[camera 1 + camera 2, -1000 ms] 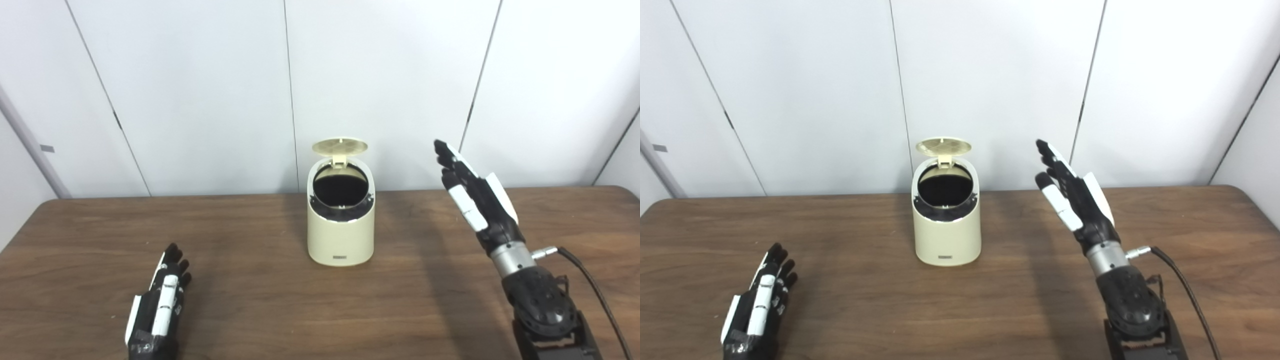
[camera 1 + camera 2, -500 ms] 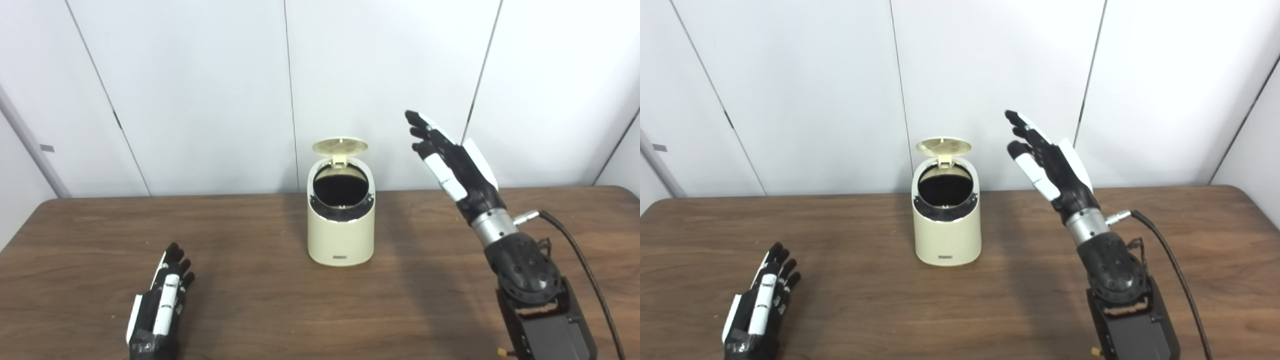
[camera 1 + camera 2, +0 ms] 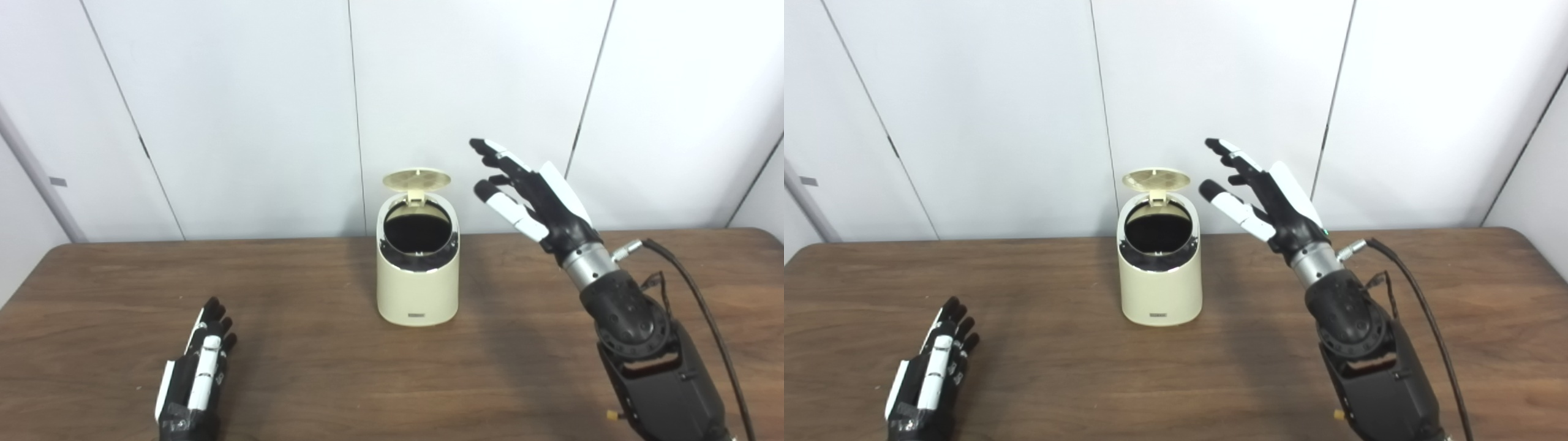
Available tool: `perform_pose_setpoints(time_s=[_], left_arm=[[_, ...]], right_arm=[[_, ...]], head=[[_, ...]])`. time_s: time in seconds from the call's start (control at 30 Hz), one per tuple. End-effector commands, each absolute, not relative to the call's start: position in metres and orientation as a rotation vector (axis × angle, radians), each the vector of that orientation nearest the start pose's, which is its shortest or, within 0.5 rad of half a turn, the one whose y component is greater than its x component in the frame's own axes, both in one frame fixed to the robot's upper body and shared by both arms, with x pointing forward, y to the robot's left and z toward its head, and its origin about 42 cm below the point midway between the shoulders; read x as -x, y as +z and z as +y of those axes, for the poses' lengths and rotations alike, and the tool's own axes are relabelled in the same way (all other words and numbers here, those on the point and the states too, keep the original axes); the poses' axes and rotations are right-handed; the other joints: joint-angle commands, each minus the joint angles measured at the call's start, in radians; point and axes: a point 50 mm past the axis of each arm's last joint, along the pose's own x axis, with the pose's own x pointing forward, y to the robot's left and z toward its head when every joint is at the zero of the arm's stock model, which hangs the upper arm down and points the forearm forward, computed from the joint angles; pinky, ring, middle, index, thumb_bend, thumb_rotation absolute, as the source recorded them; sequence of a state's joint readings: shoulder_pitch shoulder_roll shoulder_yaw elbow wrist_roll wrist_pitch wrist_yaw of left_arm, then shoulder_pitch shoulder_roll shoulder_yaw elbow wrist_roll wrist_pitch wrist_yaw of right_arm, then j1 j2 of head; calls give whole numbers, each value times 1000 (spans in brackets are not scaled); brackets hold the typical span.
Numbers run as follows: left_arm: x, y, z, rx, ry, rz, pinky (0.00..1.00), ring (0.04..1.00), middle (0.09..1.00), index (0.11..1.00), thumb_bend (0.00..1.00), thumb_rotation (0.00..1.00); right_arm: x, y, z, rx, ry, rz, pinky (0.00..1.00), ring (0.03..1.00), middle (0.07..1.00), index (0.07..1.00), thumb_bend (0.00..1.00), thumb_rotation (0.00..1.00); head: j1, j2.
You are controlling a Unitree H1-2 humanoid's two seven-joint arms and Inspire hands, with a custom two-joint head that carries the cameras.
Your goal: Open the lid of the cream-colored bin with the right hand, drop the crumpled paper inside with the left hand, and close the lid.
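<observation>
Right hand [image 3: 542, 199] fingers [image 3: 493, 150] spread, released, holding nothing. Raised off the surface [image 3: 318, 367], palm angled toward the bin, fingertips pointing up and left. Hand sits just right of the lid [image 3: 416, 179], a bit above it, clear gap between, no contact.

Cream-colored bin [image 3: 418, 288] upright at mid surface, toward the back near the wall. Lid flipped up on its rear hinge, standing behind the mouth, underside facing the cameras. Dark opening [image 3: 418, 233] exposed. Inside is black, cannot tell if the crumpled paper is in there; no paper visible anywhere on the surface.

Left hand [image 3: 196, 373] raised above the surface, front left, fingers extended and apart, holding nothing, well apart from the bin.

Key relation: lid lies left of and slightly below the right fingers; hinge at the back, so the lid swings forward and down toward the robot. Right hand is far nearer than the left. Judgement: with the bin open and both hands holding nothing, the closing step looks like the one in hand. Next move likely needs the fingers to go over or behind the lid top and push it forward and down. Risk: a sideways knock could shove or tip the light bin instead of folding the lid.
</observation>
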State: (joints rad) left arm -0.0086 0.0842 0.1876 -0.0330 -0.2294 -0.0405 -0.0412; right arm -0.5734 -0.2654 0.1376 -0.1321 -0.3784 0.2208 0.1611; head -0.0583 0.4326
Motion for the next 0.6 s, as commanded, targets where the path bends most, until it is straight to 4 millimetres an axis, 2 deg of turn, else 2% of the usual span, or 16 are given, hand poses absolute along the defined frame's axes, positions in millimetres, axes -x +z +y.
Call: perform_pose_setpoints(time_s=[0.0,0.57], left_arm=[[-284,112,285,147,132,-118,981,984,994,1000,456,712],[-283,110,282,140,134,-109,977,983,998,1000,468,723]], right_arm=[[-415,341,-196,708,174,-550,839,900,914,891,597,1000],[-423,347,-177,871,275,-560,836,900,903,878,534,1000]], head=[[-1,1],[3,7]])
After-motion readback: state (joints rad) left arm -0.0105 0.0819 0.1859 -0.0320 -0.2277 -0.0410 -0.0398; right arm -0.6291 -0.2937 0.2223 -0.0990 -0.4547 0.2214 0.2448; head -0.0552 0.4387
